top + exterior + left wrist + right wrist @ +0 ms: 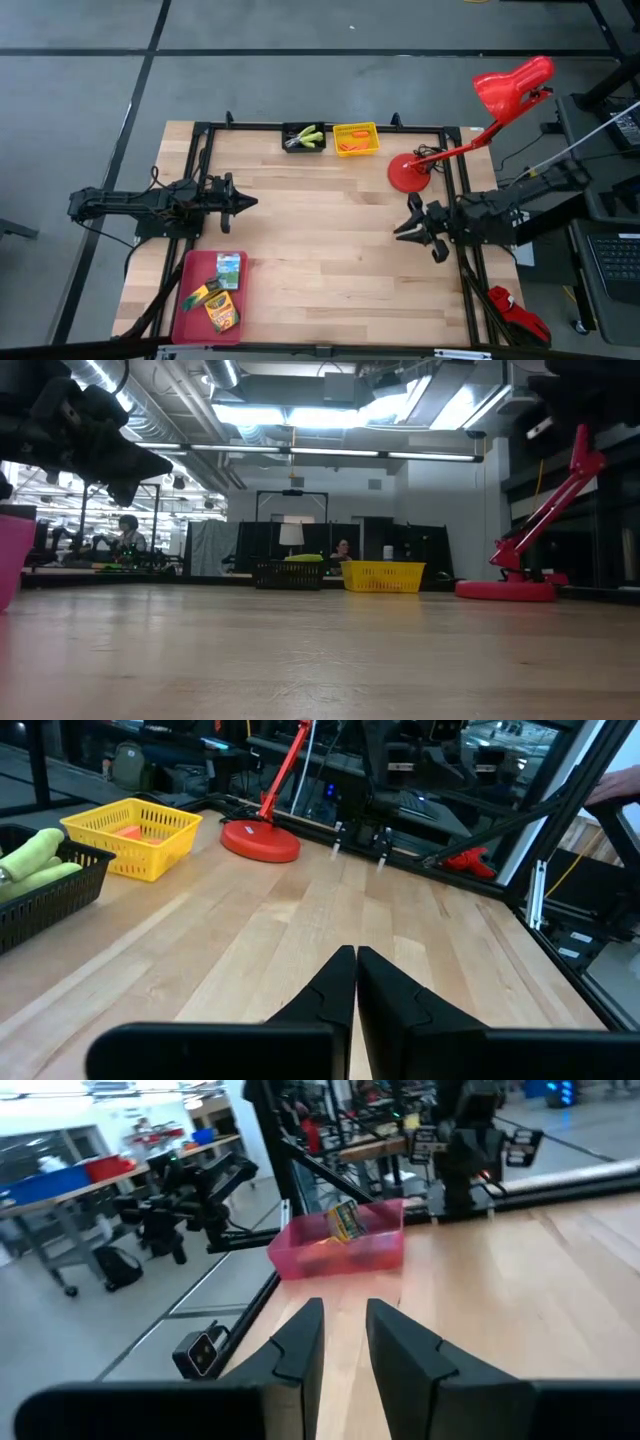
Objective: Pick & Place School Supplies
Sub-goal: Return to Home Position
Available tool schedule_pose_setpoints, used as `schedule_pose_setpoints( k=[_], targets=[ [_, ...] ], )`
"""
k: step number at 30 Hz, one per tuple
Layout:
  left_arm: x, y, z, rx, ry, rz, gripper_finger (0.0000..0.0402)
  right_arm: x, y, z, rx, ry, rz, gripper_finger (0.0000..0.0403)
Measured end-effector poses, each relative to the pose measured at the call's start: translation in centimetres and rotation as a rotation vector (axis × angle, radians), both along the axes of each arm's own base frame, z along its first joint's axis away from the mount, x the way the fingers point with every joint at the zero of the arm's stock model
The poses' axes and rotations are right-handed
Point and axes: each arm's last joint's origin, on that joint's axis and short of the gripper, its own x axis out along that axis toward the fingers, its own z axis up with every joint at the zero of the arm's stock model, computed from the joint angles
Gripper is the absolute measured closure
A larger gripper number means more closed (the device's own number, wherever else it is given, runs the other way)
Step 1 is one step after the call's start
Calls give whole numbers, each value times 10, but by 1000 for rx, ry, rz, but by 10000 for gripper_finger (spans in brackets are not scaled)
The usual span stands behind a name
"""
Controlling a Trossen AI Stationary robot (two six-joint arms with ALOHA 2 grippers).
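1. Crayon boxes, three in all, lie in the red tray [183,322] at the near left corner of the table [320,250], the green and yellow one tilted up above the rim. One crayon box [229,270] at the tray's far right has its long axis running near to far. The other two [214,306] touch each other and sit slanted across the tray.
2. Two tools with green handles [308,136] rest in the black bin [290,128] at the far edge, lying roughly left to right, handles toward the right.
3. Orange erasers [351,144] lie in the yellow bin [372,128], just right of the black one.
4. A red lamp [409,174] stands right of the yellow bin, with its arm slanting far-right past the table edge.
5. The left gripper [252,202] hovers over the table's left side, pointing right, its fingers pressed together on nothing.
6. The right gripper [402,220] hovers just near of the lamp base, pointing left, with a narrow gap between its fingers, empty.
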Motion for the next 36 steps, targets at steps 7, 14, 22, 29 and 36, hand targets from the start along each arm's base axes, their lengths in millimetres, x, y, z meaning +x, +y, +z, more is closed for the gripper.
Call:
schedule_pose_setpoints(
  k=[7, 14, 22, 29, 36],
  targets=[
    [0, 0, 0, 0, 0, 0, 390, -5, -28, -22, -80, -17, 17, 318],
    [0, 0, 0, 0, 0, 0, 392, -15, -34, -46, -130, -21, 26, 318],
    [0, 0, 0, 0, 0, 0, 391, -26, -39, -47, -207, -36, -27, 318],
    [0, 0, 0, 0, 0, 0, 392, -33, -41, -40, -200, -124, -62, 318],
    [0, 0, 0, 0, 0, 0, 391, -36, -41, -37, -47, -118, -89, 318]
  ],
)
